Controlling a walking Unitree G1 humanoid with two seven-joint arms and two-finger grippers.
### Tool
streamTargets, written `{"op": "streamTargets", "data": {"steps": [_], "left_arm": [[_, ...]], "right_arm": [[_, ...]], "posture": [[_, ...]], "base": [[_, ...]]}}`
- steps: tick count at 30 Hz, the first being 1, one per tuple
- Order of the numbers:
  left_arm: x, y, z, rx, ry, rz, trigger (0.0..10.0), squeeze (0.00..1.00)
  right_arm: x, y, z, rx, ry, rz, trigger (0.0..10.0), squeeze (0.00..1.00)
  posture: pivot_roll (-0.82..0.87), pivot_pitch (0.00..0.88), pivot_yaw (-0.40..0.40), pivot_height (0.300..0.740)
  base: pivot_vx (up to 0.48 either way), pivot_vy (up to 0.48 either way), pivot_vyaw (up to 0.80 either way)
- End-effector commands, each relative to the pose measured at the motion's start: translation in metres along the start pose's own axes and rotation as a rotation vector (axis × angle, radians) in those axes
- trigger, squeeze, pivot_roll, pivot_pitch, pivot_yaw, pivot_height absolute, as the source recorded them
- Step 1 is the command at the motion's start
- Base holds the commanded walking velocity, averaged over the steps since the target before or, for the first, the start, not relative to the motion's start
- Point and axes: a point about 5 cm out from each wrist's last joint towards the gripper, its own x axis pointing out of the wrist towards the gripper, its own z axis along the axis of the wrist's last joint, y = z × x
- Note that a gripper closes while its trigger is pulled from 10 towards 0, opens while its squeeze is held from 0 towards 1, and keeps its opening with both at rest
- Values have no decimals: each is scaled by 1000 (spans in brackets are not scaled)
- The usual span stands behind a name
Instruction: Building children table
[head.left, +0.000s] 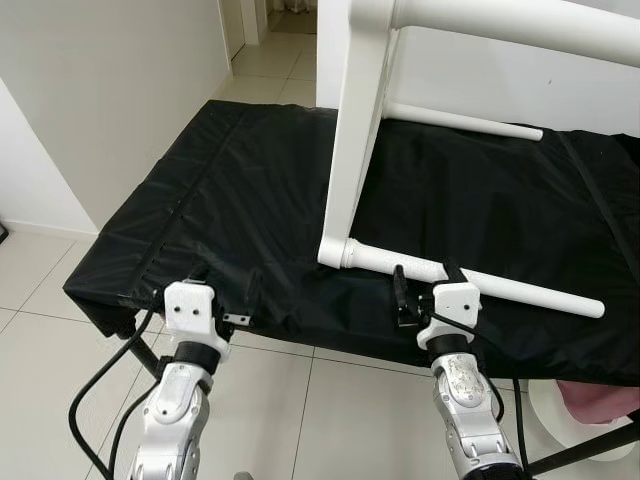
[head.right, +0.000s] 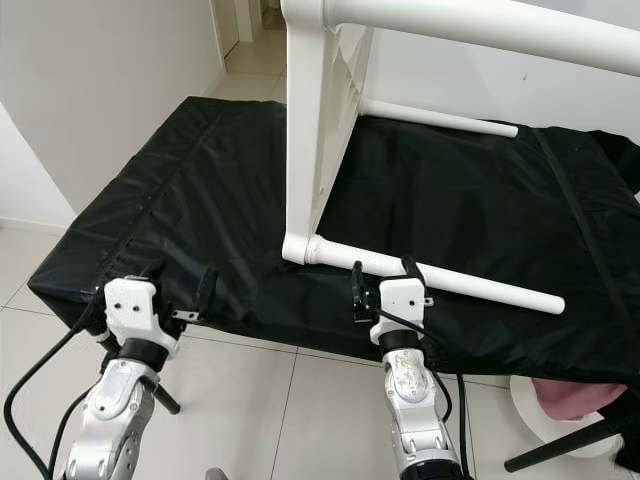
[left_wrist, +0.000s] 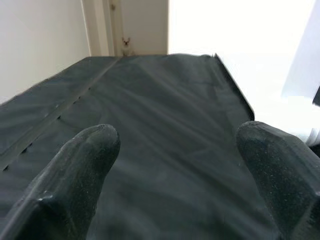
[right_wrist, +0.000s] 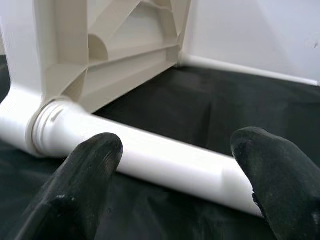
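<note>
Both pairs of jaws stand spread wide with nothing between them. The left gripper (head.left: 222, 282) hovers at the near edge of the black fabric-covered platform (head.left: 250, 190), at about 7 o'clock in the head view; in the left wrist view its two black fingers (left_wrist: 75, 175) frame bare cloth. The right gripper (head.left: 430, 281) sits at roughly 5 o'clock, its fingers (right_wrist: 85, 180) parted just before the near round white plastic table leg (head.left: 480, 280), not touching it. The white plastic children's table top (head.left: 355, 130) stands on edge on the platform, rising toward 12 o'clock, its ribbed underside visible in the right wrist view. The near leg runs from its lower corner toward 4 o'clock, lying on the cloth. A second round white leg (head.left: 460, 121) extends from the top farther back, toward 2 o'clock.
</note>
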Motion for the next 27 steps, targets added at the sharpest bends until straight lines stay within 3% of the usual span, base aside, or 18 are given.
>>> {"op": "streamTargets", "data": {"steps": [1,3,9,15,19,24,26,27], "left_arm": [[-3,2,-2,-3,-1,-15,10000,0],[-6,0,-2,-5,-5,-40,10000,0],[-25,-11,-2,-10,-3,-258,10000,0],[-34,-15,-1,-2,-3,-368,10000,0],[-48,-20,-1,17,14,-532,10000,0],[-50,-20,-1,24,24,-566,10000,0],[-50,-17,-1,40,36,-620,10000,0],[-50,-17,-1,40,36,-620,10000,0]], "right_arm": [[-4,2,-4,8,9,21,10000,0],[-5,4,-3,13,6,60,10000,0],[-16,18,-2,19,-4,322,10000,0],[-22,22,-3,21,-1,438,10000,0],[-32,29,-2,21,8,625,10000,0],[-35,30,-3,28,19,693,10000,0],[-37,32,-3,31,48,836,10000,0],[-37,32,-3,31,48,836,10000,0]], "posture": [[-77,12,65,740],[-77,19,68,740],[-68,29,67,740],[-65,30,67,740],[-63,34,67,740],[-60,40,66,740],[-61,47,64,740],[-61,47,64,740]], "base": [[0,0,0],[0,0,0],[0,0,0],[0,0,0],[0,0,0],[0,0,0],[0,0,0],[0,0,0]]}}
